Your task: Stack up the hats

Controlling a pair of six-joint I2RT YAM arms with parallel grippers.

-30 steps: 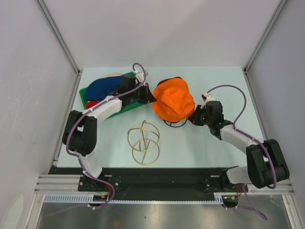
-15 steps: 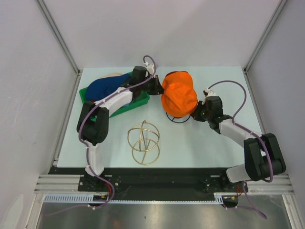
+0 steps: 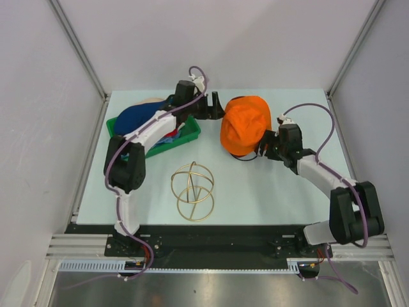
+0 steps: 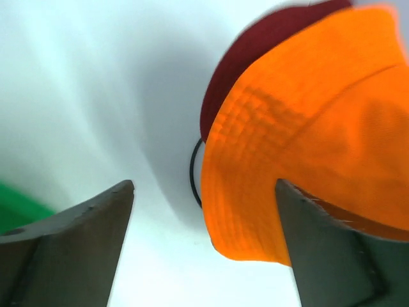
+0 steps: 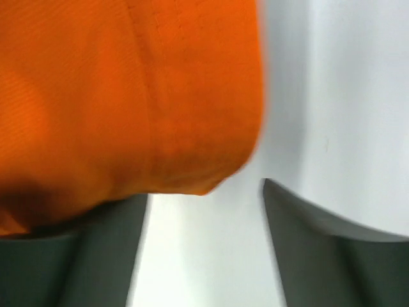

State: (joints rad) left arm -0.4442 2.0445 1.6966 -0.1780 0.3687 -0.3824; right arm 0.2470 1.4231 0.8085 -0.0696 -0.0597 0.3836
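Your left gripper [image 4: 204,185] stands with its jaws wide apart just beside the brim of the orange hat [image 3: 246,125], gripping nothing. Your right gripper [image 5: 204,192] is spread too at the hat's other edge, with fabric hanging before one finger. The orange hat sits over a maroon hat [image 4: 255,67] on a black wire frame [image 4: 192,169], near the green tray [image 3: 186,133].

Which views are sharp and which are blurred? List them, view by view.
Top external: sharp and evenly lit, the orange hat crisp, with only soft shadows. Left wrist: soft focus, the orange hat's brim and the maroon hat smeared at their edges, a grey shadow beside them. Right wrist: the most blurred, the orange hat filling much of the frame, too close to focus.
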